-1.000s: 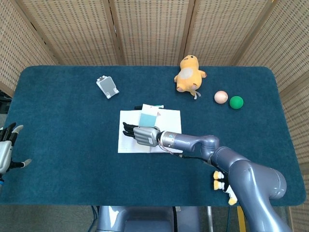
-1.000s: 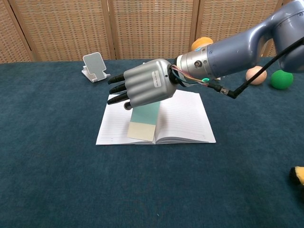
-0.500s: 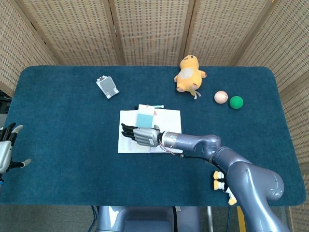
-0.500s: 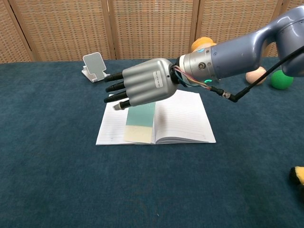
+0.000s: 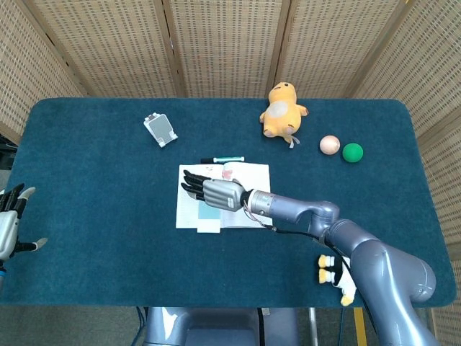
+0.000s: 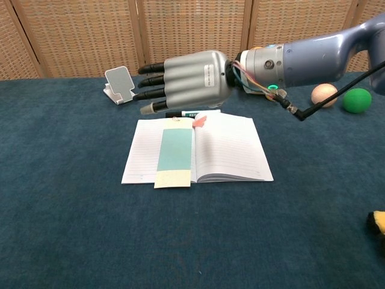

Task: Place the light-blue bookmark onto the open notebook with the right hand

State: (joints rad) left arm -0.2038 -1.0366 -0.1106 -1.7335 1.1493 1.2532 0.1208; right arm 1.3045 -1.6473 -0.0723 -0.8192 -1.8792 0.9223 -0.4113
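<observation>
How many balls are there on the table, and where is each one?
2. The peach ball lies near the table's far right edge, right of the yellow plush toy. The green ball lies just right of it. Nothing suggests a hidden one.

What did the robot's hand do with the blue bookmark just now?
The right hand let go of the light-blue bookmark, which dropped from leaning under the fingers to lying flat on the left page of the open lined notebook. The hand then lifted up and away, fingers spread. The left hand, the yellow plush duck and the green ball stayed put.
</observation>
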